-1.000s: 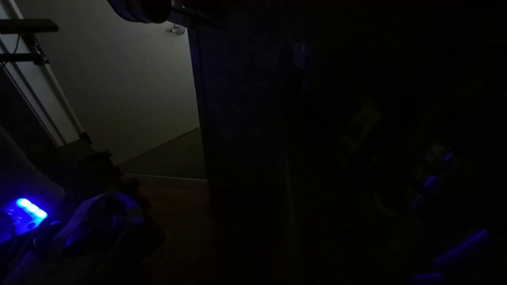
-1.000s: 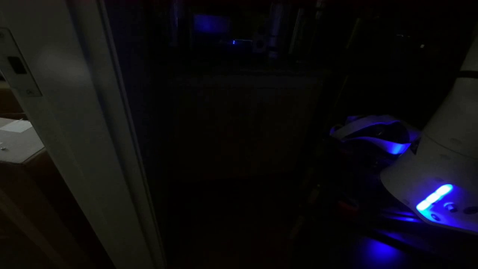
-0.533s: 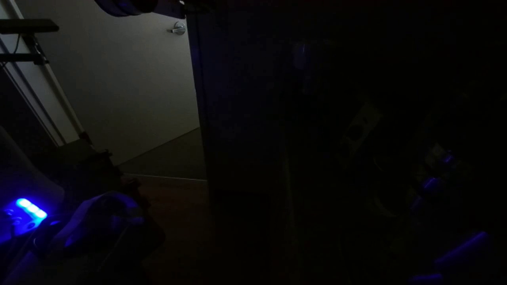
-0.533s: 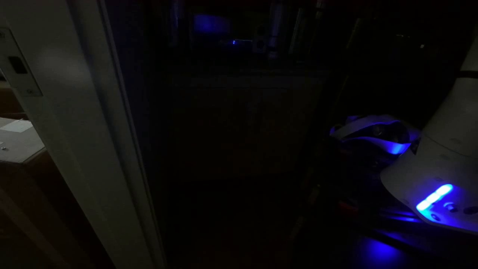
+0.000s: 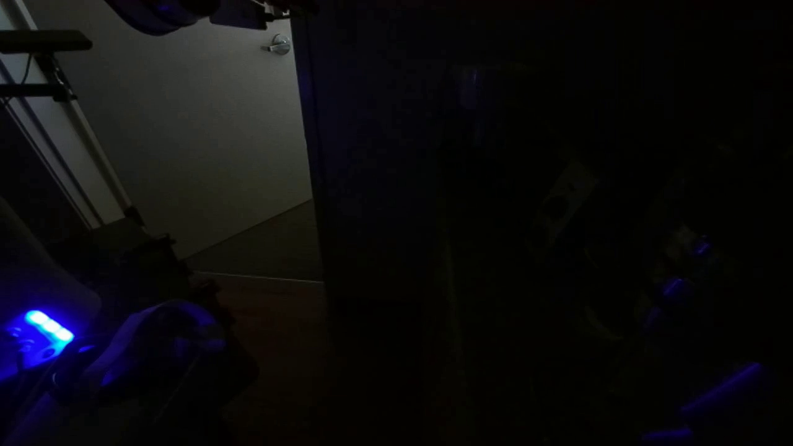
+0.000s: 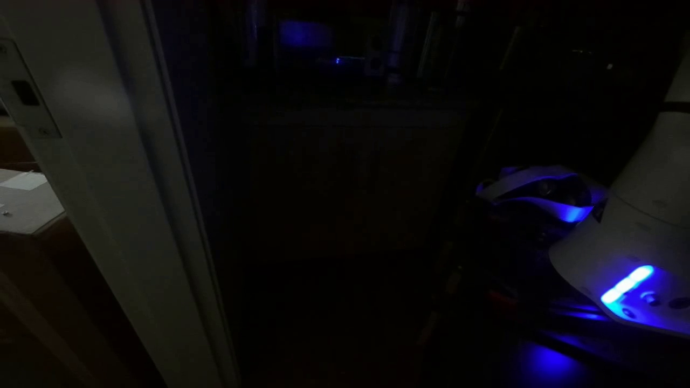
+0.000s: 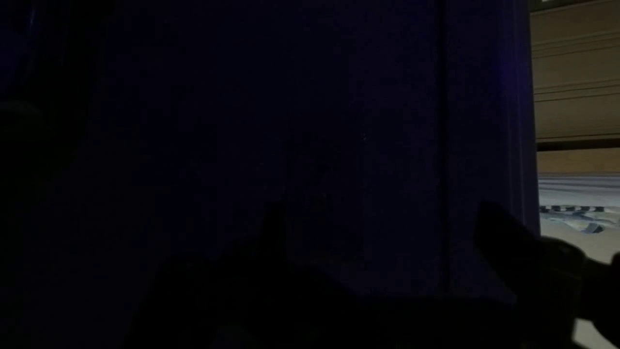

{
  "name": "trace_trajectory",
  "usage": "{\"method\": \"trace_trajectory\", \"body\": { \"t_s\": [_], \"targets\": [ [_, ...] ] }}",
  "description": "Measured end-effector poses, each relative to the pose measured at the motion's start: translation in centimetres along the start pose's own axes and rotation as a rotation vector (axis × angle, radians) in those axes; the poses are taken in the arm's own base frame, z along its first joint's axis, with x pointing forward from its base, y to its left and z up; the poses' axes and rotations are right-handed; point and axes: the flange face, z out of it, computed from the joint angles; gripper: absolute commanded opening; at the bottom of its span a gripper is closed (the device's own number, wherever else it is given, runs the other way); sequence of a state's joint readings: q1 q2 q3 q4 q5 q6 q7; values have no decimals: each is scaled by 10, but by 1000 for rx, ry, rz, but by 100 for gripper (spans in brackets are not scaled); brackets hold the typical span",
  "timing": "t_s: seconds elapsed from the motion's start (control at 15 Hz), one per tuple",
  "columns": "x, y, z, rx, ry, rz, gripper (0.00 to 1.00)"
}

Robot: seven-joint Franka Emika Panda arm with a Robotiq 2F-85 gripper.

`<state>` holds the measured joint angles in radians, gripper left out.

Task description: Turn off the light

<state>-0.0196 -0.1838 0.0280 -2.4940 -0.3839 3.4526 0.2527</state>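
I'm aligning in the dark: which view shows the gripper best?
The wrist view: the gripper is silhouetted, its fingers apart. In an exterior view it barely shows past the wrist; an exterior view shows the arm's base but no gripper.

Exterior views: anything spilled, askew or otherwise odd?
Nothing plainly spilled or askew, but most of the scene is too dark to judge. The darkness itself stands out: the blue light strip on the Panda arm's base is the brightest thing in both exterior views. Probably expected, given the light-off task.
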Motion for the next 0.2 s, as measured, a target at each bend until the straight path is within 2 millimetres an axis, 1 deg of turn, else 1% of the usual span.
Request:
{"method": "trace_trajectory", "body": {
  "t_s": [0.2],
  "targets": [
    [-5, 3, -11, 0, -1, 2, 100]
  ]
}}
